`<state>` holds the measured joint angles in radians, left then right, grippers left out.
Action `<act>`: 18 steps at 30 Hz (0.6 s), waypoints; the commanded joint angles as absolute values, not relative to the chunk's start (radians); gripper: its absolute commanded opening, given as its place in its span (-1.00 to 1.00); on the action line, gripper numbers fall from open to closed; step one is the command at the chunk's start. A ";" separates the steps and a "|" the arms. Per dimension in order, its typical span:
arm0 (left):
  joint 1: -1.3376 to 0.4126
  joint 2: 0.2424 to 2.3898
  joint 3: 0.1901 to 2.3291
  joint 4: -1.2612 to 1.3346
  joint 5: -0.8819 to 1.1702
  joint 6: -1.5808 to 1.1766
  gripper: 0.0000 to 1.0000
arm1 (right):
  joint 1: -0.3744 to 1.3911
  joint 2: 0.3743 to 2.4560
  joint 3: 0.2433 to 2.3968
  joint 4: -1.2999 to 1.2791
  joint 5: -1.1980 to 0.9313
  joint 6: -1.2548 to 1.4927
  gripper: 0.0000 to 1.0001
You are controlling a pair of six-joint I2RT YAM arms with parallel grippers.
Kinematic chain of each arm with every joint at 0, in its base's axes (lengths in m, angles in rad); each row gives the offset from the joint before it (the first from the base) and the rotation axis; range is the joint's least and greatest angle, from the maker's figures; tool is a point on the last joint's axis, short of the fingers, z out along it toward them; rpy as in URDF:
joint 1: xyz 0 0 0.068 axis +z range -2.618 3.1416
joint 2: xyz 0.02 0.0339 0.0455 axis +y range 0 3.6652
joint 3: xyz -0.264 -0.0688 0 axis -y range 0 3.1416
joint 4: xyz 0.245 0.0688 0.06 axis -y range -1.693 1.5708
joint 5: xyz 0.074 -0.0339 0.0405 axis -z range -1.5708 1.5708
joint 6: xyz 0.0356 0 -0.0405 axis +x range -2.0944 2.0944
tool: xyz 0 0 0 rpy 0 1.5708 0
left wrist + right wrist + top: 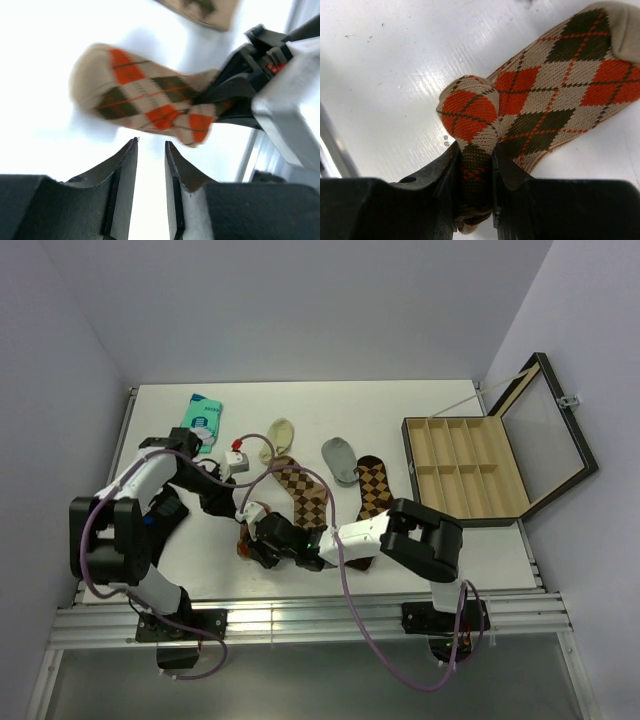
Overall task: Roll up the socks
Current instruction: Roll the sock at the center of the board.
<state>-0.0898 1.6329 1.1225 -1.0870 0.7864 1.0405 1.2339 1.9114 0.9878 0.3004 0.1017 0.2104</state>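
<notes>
The sock with red-orange diamonds (555, 85) lies on the white table, and one end is folded up into a small roll. My right gripper (476, 165) is shut on that rolled end. In the top view this sock (243, 544) is mostly hidden under my right gripper (262, 538). My left gripper (151, 145) is open a little and empty, hovering just short of the same sock (145, 100); in the top view it (224, 502) is close to the right gripper. The tan sock with dark brown diamonds (303, 492) and the dark brown sock with tan diamonds (373, 486) lie flat behind.
An open wooden compartment box (470, 470) with its glass lid raised stands at the right. A teal packet (203, 415) lies at the back left. The table's near edge and metal rail (300, 612) run just in front of the grippers.
</notes>
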 commanded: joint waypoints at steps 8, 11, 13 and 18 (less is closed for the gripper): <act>-0.009 1.216 0.859 -0.620 0.759 0.907 -0.28 | 1.083 2.011 1.210 -0.292 -0.313 0.272 -1.00; -0.018 1.131 0.781 -0.571 0.738 0.937 -0.21 | 1.059 2.069 1.287 -0.391 -0.369 0.285 -0.97; -0.053 1.114 0.744 -0.589 0.713 1.003 -0.21 | 1.025 2.109 1.356 -0.460 -0.431 0.311 -0.93; -0.112 0.953 0.592 -0.514 0.645 1.100 -0.05 | 0.966 2.169 1.474 -0.555 -0.555 0.330 -0.86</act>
